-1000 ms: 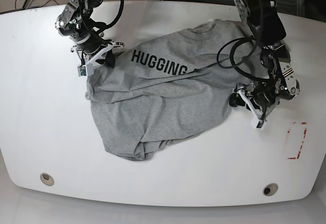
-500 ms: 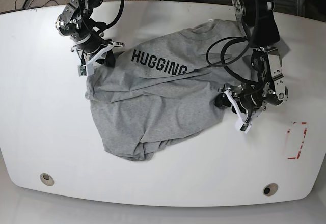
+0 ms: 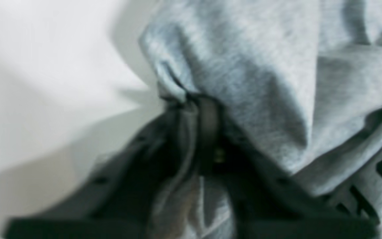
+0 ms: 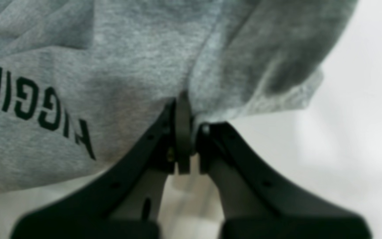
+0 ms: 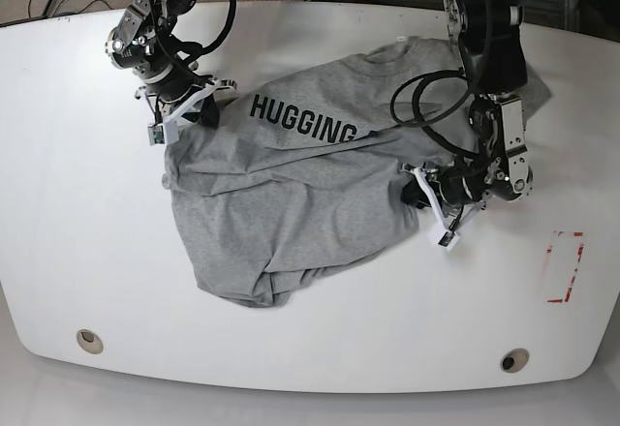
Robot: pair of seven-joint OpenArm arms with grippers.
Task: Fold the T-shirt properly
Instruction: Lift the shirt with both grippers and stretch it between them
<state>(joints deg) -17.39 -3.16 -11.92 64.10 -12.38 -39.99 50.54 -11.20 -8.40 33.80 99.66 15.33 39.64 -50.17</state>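
Observation:
The grey T-shirt point(image 5: 291, 184) with black "HUGGING" lettering lies crumpled across the middle of the white table point(image 5: 77, 232), collar toward the back. My left gripper point(image 5: 418, 198) sits at the shirt's right edge and is shut on a fold of the T-shirt point(image 3: 230, 66); the wrist view shows cloth pinched between the dark fingers point(image 3: 207, 119). At the shirt's back-left corner my right gripper point(image 5: 199, 106) is shut on the T-shirt point(image 4: 118, 73), its fingers point(image 4: 182, 126) clamped on the sleeve edge.
A red outlined rectangle point(image 5: 567, 266) is marked on the table at the right. Two round holes point(image 5: 89, 340) point(image 5: 514, 360) sit near the front edge. Cables point(image 5: 436, 106) from the left arm loop over the shirt's right part.
My left gripper has slid leftward from beside the shirt's right edge onto the cloth and shut on it. The right gripper has not moved.

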